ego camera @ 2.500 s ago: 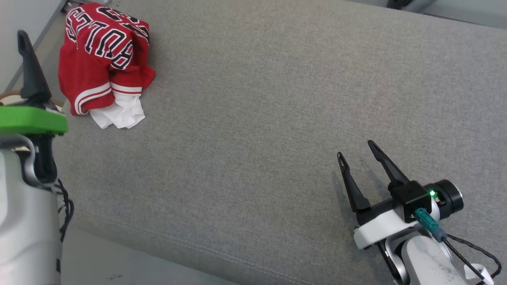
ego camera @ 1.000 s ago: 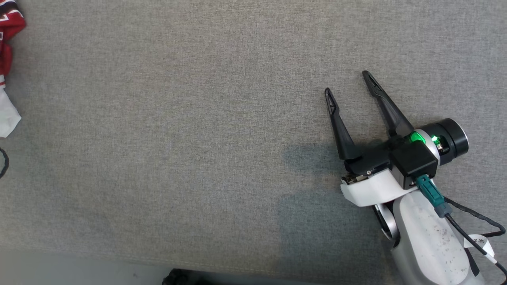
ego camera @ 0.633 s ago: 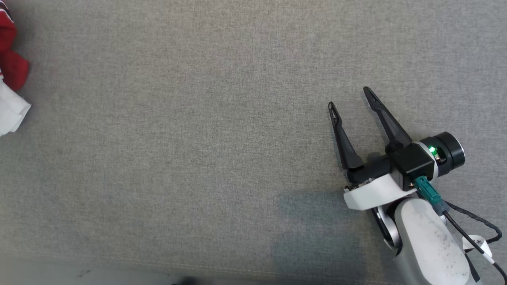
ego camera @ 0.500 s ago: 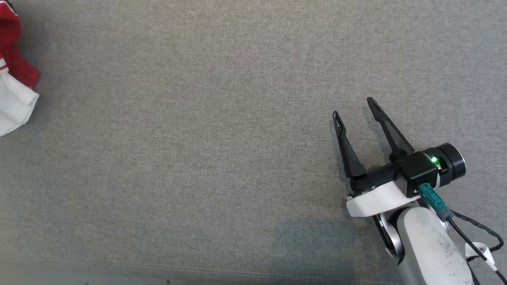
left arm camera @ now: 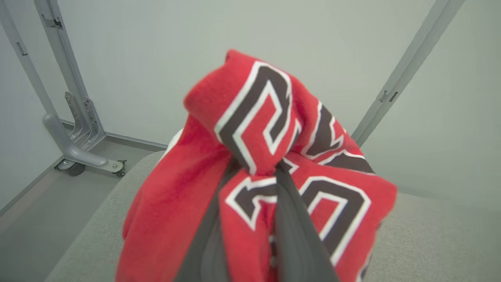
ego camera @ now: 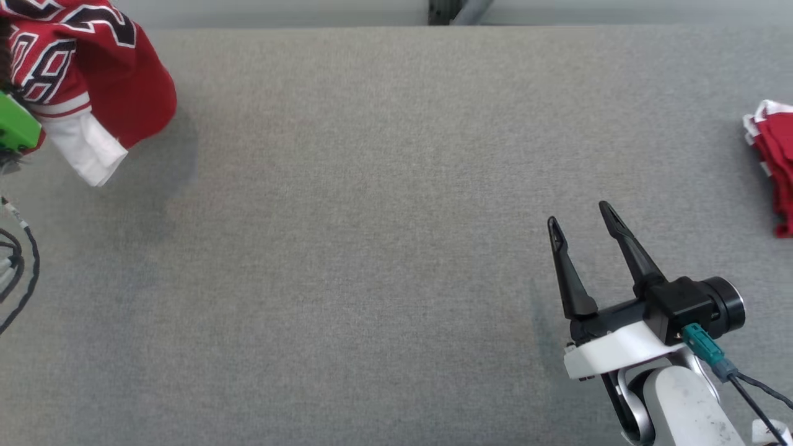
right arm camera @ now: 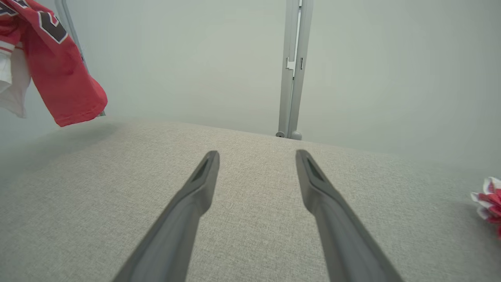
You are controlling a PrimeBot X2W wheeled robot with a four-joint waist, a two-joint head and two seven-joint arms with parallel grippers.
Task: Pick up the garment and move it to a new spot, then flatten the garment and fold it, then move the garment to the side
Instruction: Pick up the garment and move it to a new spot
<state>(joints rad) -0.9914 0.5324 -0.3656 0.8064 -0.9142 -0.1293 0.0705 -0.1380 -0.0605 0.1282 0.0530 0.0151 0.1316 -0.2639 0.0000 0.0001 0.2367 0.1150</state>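
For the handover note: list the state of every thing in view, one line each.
Red jersey with black-and-white lettering: bunched, lifted clear of the surface, hanging from the left end effector.
Left end effector: shut on the jersey.
Right end effector: open, empty, low over the surface.
Red-and-white cloth bundle: lying on the surface at its right edge, untouched.
Grey fabric surface: flat, with the jersey's shadow at its left end.

The bench [ego camera: 372, 248] lies bare across its whole middle, ahead of the right gripper [ego camera: 578, 214]. The garment [ego camera: 118, 87] hangs over the far left corner; 1 red cloth pile [ego camera: 777, 161] occupies the right edge.
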